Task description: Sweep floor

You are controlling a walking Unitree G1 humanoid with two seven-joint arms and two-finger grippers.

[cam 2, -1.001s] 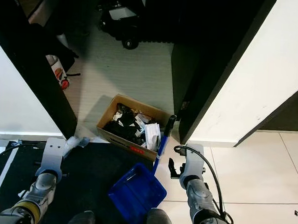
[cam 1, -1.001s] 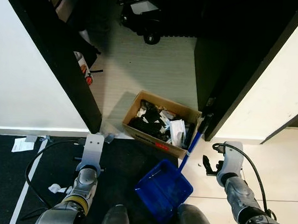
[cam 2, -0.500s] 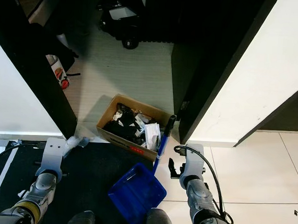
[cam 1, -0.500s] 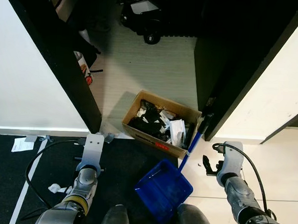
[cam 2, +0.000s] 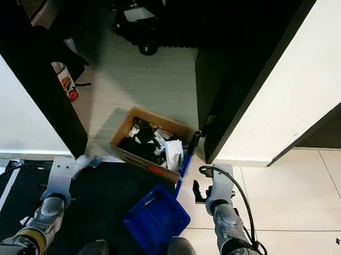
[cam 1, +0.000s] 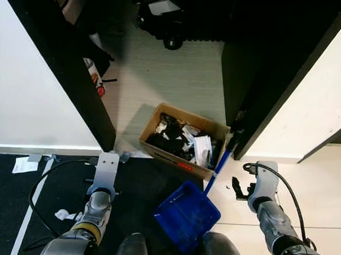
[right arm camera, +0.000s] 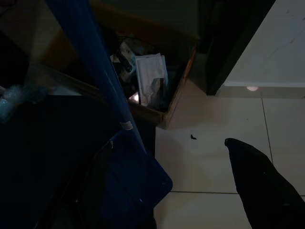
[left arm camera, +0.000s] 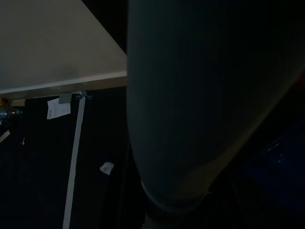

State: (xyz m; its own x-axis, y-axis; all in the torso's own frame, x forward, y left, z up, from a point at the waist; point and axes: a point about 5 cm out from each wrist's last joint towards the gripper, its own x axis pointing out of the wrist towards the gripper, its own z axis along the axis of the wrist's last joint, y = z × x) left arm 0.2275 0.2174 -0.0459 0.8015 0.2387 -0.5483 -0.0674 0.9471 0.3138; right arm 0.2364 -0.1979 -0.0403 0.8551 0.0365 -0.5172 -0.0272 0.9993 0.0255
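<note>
Two end effectors hang low and idle; the right one is released, but whether the left is clenched or released I cannot tell. The right end effector [cam 1: 240, 187] is just beside the dustpan's [cam 1: 187, 215] handle [cam 1: 219, 165]; the left arm [cam 1: 102, 184] is well apart from it. The dustpan, beside the box [cam 1: 183, 141], looks light, stiff plastic, best gripped mid-handle. The right wrist view adds a dark speck [right arm camera: 193, 137] on the tile near it.
</note>
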